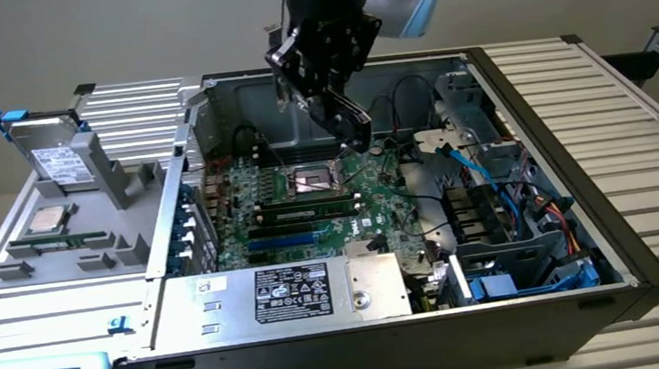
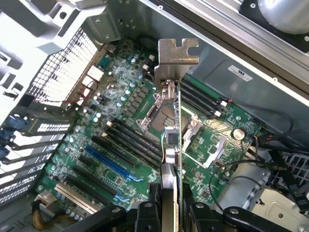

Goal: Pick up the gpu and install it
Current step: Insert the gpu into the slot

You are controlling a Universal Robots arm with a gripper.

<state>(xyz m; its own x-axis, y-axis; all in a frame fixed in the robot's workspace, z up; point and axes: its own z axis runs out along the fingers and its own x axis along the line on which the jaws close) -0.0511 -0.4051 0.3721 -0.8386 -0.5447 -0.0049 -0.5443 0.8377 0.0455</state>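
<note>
In the exterior view the gripper (image 1: pixel 323 90) pinches the gpu (image 1: pixel 348 117) by 1 end. The card hangs tilted in the air over the socket (image 1: pixel 311 183), clear of the board (image 1: pixel 364 223). In the wrist view the gripper (image 2: pixel 170 215) clamps the gpu (image 2: pixel 171 140) edge-on, bracket (image 2: pixel 177 52) farthest from the grip. Its long axis runs askew to the blue slot (image 2: pixel 110 163), which lies off to 1 side.

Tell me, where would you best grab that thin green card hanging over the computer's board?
By its two flat faces, at the end away from the silver bracket, coming from above. The gpu is thin and hangs edge-on over the motherboard, so its faces give the tool parallel surfaces, probably the firmest hold. The tool pinches it that way now.
</note>
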